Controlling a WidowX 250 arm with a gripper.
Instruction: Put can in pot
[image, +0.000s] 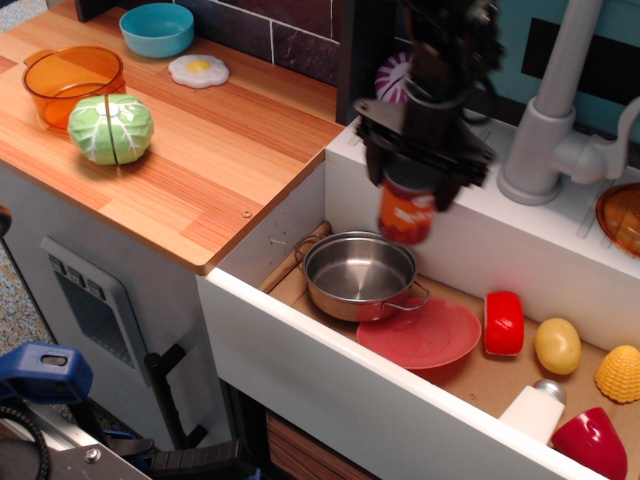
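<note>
The can (406, 214), with its red-orange label, hangs in the air in my black gripper (420, 172), which is shut on its top. It is above the sink, just over the right rim of the steel pot (358, 274), not touching it. The pot is round, shiny and empty, with thin wire loop handles, and stands at the left end of the sink floor. The can's lid shows between the fingers.
A pink plate (424, 335) lies against the pot's right side. Red (503, 323), yellow (557, 345) and other toy foods fill the sink's right. The grey faucet (548, 110) stands behind. On the wooden counter (200, 160) are a cabbage (111, 128), an orange pot (72, 84), a blue bowl (157, 29) and a fried egg (198, 70).
</note>
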